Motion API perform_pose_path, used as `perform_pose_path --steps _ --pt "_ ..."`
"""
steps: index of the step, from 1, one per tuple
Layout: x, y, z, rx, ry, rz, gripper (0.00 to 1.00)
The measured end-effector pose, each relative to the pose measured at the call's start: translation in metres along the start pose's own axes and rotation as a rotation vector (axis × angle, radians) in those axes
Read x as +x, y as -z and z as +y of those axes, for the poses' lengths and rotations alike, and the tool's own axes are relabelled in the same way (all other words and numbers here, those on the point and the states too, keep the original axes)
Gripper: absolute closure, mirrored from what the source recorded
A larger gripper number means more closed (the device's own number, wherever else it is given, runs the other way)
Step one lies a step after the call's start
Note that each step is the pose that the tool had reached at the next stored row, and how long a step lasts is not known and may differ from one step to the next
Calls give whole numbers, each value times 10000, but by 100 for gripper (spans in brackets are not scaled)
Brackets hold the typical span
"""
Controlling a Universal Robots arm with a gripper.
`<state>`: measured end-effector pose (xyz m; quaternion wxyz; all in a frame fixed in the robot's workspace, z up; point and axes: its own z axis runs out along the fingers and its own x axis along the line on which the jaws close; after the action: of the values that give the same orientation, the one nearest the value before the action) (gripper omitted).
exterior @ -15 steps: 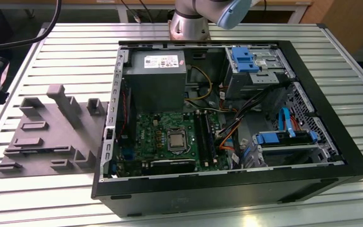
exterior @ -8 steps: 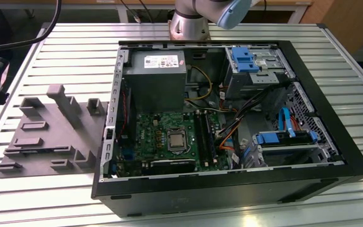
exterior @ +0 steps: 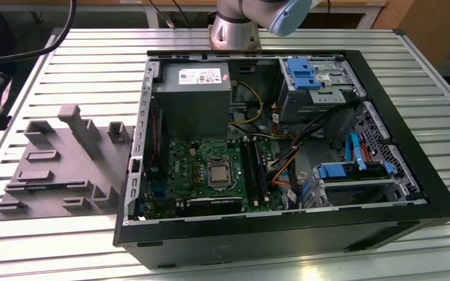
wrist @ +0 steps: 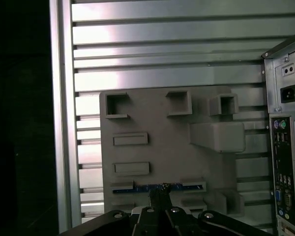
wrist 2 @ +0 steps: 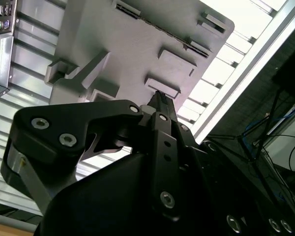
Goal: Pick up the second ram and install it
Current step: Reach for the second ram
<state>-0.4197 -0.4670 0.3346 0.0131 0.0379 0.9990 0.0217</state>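
The second ram (wrist: 137, 187) is a slim dark stick with a bluish sheen. It stands on edge in a slot of the grey holder plate (wrist: 162, 147), at the end of the plate nearest the camera. My gripper (wrist: 160, 192) hangs well above the plate, its tips off to the side of the stick. The fingers (wrist 2: 160, 105) are drawn together into one narrow point with nothing between them. In the exterior view the same plate (exterior: 61, 170) lies on the slatted table at the exterior view's left of the open computer case (exterior: 287, 234).
Inside the case the green motherboard (exterior: 201, 170) carries long black memory slots (exterior: 252, 167), with cables, blue drive brackets (exterior: 342, 171) and a power supply (exterior: 190, 93) around them. The case's rear ports (wrist: 285, 147) stand close beside the plate. The table's rail (wrist: 64, 123) borders a dark drop-off.
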Motion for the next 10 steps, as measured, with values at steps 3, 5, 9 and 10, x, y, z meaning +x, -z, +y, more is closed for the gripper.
perform_pose_path --steps 3,5,9,10 --pt "3 -6 -1 0 0 1 89" --pt "4 -10 -1 0 0 1 89" --pt "7 -18 -2 0 0 0 89" --pt "8 -20 -3 0 0 0 89"
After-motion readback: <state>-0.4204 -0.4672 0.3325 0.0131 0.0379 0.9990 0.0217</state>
